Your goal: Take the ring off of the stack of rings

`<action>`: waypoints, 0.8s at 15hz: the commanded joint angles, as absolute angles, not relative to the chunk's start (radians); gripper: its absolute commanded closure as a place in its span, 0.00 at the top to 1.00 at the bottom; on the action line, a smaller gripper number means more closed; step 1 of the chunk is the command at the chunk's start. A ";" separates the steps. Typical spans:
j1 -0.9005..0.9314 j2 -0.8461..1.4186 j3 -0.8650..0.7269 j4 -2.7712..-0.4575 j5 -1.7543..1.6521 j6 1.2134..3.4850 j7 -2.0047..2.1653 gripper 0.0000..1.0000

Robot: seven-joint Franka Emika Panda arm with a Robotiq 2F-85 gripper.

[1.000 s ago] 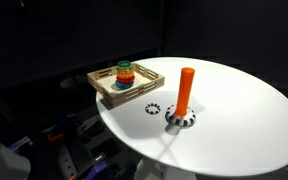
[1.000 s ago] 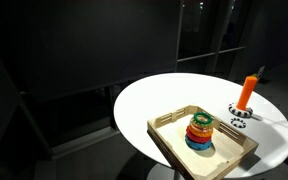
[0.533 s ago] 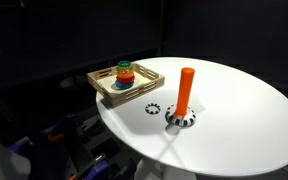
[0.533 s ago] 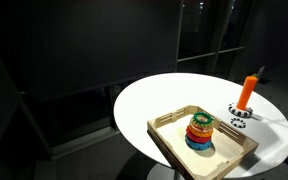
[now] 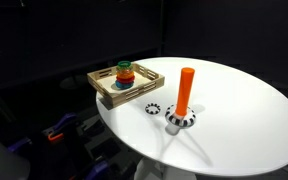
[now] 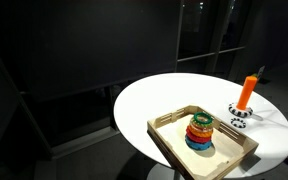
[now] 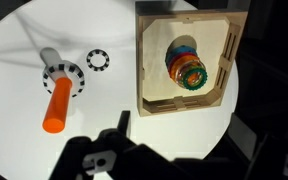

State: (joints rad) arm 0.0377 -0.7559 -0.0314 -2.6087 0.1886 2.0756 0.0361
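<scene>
The stack of rings (image 5: 125, 73) stands in a wooden tray (image 5: 134, 96) at the table's edge, with the dark green ring (image 5: 125, 65) on top. Both show in the other exterior view, stack (image 6: 199, 134) and green ring (image 6: 200, 120). In the wrist view the stack (image 7: 188, 68) is seen from above inside the tray (image 7: 184, 103). My gripper (image 7: 184, 128) hangs high above the table, open and empty, its two dark fingers spread wide on the near side of the tray. It is out of view in both exterior views.
A tall orange post (image 5: 185, 90) on a black-and-white striped base (image 5: 181, 120) stands mid-table, also seen in the wrist view (image 7: 57, 108). A loose striped ring (image 5: 152, 109) lies beside it. The round white table (image 5: 244, 110) is surrounded by darkness.
Nothing on the table has moved. Dark shapes below the table edge in an exterior view have shifted slightly.
</scene>
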 commanded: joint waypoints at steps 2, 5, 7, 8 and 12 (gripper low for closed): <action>0.066 -0.578 -0.008 -2.477 0.232 2.050 0.047 1.00; 0.066 -0.502 0.035 -2.423 0.199 2.048 0.070 1.00; 0.065 -0.466 0.067 -2.400 0.176 2.063 0.083 1.00; 0.066 -0.452 0.082 -2.391 0.164 2.072 0.089 1.00; 0.063 -0.413 0.137 -2.370 0.075 2.109 0.125 1.00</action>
